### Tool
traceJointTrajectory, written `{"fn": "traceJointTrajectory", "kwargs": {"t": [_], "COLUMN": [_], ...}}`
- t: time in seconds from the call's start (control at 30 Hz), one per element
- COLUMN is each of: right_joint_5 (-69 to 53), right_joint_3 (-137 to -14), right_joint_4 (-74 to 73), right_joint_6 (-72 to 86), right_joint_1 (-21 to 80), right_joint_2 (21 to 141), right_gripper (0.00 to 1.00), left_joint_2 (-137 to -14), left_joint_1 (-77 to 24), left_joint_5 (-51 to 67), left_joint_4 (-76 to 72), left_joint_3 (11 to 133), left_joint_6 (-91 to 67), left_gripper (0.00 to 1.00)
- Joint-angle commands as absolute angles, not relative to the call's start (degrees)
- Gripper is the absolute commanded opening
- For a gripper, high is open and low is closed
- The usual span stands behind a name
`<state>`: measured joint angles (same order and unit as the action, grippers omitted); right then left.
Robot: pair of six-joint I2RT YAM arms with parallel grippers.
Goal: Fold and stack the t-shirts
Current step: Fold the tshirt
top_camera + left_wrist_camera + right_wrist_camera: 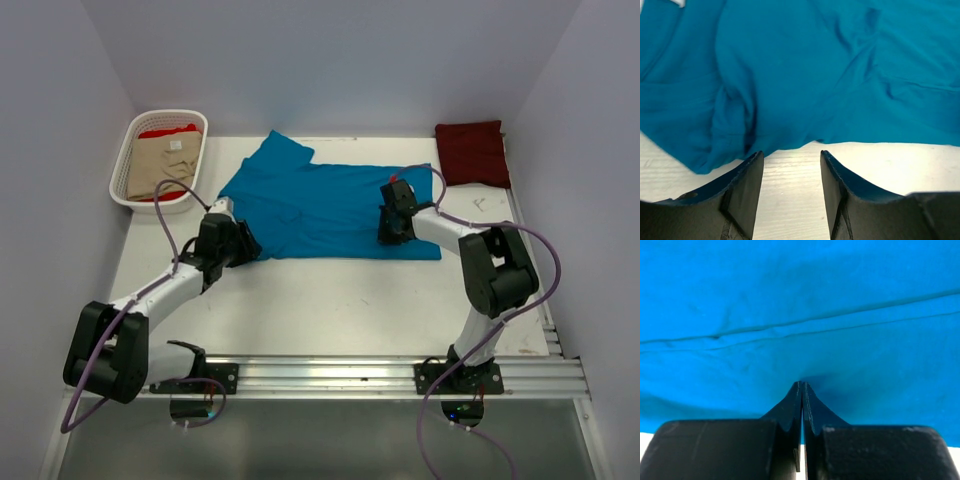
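R gripper (803,386) pinched shut on near hem of teal t-shirt (320,205) spread flat centre, L gripper (791,159) half-open, empty, just short of hem, so nudge L fwd over edge before closing, then lift both evenly.

Teal t-shirt (320,205) spread flat centrally — maroon t-shirt (472,152) folded, far right.
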<state>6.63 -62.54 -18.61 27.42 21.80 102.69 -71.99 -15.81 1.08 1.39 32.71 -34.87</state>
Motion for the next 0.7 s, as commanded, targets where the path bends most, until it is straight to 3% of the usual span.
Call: {"fn": "traceJointTrajectory", "kwargs": {"t": [0.0, 0.5, 0.53, 0.6, 0.67], "right_joint_5": [8.44, 7.91, 7.91, 7.82, 7.65], "right_joint_3": [-61.44, -59.59, -59.33, -59.15, -58.97], "right_joint_4": [-16.61, -15.21, -15.03, -15.03, -14.77], "right_joint_6": [28.04, 27.60, 27.60, 27.42, 27.42], "right_joint_1": [21.01, 20.92, 20.74, 20.57, 20.22], "right_joint_2": [104.06, 105.47, 105.47, 105.47, 105.64], "right_gripper": [0.00, 0.00, 0.00, 0.00, 0.00], "left_joint_2": [-71.10, -77.26, -76.73, -75.85, -74.97], "left_joint_1": [-15.56, -14.85, -14.85, -14.85, -14.85], "left_joint_5": [-5.79, -5.81, -4.76, -4.57, -5.10], "left_joint_4": [5.36, -3.24, -3.77, -4.48, -3.87], "left_joint_3": [31.91, 27.87, 27.51, 26.64, 26.72], "left_joint_6": [-35.16, -33.66, -33.75, -34.19, -34.10], "left_gripper": [0.52, 0.45, 0.29, 0.05, 0.00]}}
